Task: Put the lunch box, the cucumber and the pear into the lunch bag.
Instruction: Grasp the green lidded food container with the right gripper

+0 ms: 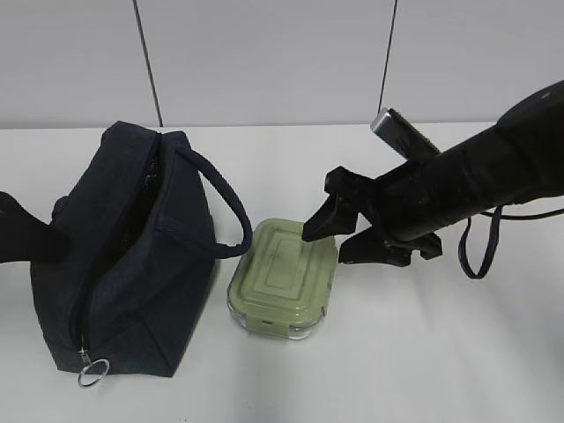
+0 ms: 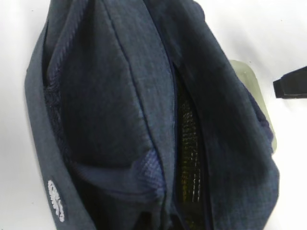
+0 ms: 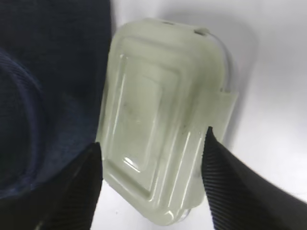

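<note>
Lab: bare white table [image 1: 423, 352], panelled wall [image 1: 264, 62]

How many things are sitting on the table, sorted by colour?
Dark navy: 1, the lunch bag
Pale green: 1, the lunch box
Total: 2
No cucumber or pear shows on the table in any view.

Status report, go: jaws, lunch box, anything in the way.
Right gripper open, jaws above lunch box's right edge. Box on table beside lunch bag. Bag handle overhangs box corner.
</note>
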